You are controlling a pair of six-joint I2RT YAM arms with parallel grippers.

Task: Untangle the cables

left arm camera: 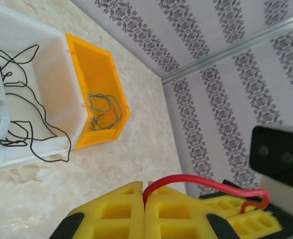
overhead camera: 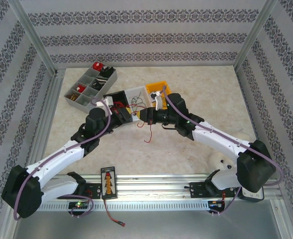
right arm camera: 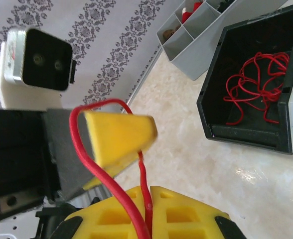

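In the left wrist view the white bin (left arm camera: 57,79) runs off the left edge. The red cable (left arm camera: 206,183) vanishes between the yellow fingers (left arm camera: 111,214), which the bottom edge cuts. In the right wrist view the black bin (right arm camera: 216,84) is cropped at right and the grey organiser (right arm camera: 191,55) at top, its contents too small to name.

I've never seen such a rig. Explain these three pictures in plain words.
This is a robot: a left arm and a right arm bolted to a table. The wide picture looks down from above and behind them; the other two come from a camera on each wrist, so the yellow fingers at the bottom are that arm's own. On the table sit a black bin of red wires, a white bin of black wires, a yellow bin of blue wires and a grey divided tray. The left hand and the right hand meet mid-table, each shut on one red wire running between them.
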